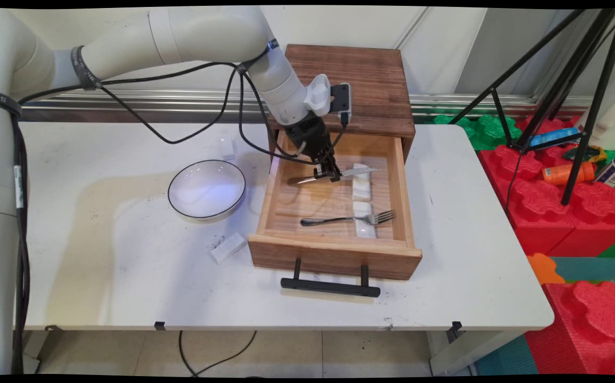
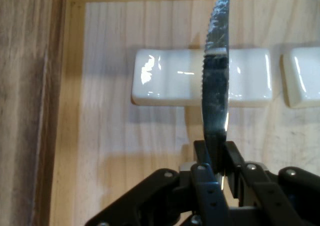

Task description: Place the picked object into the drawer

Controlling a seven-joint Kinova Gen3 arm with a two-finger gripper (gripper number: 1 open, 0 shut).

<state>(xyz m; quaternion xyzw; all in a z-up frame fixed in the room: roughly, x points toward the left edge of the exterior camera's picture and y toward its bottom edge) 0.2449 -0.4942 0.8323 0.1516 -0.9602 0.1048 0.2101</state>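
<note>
The end effector (image 1: pixel 328 173) is positioned inside the open wooden drawer (image 1: pixel 334 255), toward its rear half, with the arm reaching down from the upper left. Its 2 fingers are closed tight on a table knife (image 1: pixel 359 172), gripping it at roughly mid-length. The handle end projects toward the drawer's left wall and the blade points toward the right wall. In the hand view, the end effector (image 2: pixel 216 156) clamps the knife (image 2: pixel 216 86) with no visible gap on either side of the metal. The serrated blade runs straight away from the camera. The blade crosses over a white ceramic rest (image 2: pixel 170 76). A 2nd white rest (image 2: pixel 302 76) lies just beside the 1st, at the right edge of that view. The pictures do not show whether the blade touches the rest or hangs just above it. In the main view, the 2 rests sit in a line in the right half of the drawer, the rear rest (image 1: pixel 361 185) under the knife blade and the front rest (image 1: pixel 364 226) under the tines of a fork (image 1: pixel 339 218). The fork lies across the front rest, near the front wall and well apart from the end effector. The drawer stands pulled out of a dark wooden cabinet (image 1: pixel 360 85), with its black handle (image 1: pixel 330 287) facing the near edge of the desk (image 1: pixel 100 266). On the desk to the left of the drawer stands a white bowl (image 1: pixel 206 197) with a dark rim. A small white block (image 1: pixel 228 248) lies near the drawer's front left corner.
</note>
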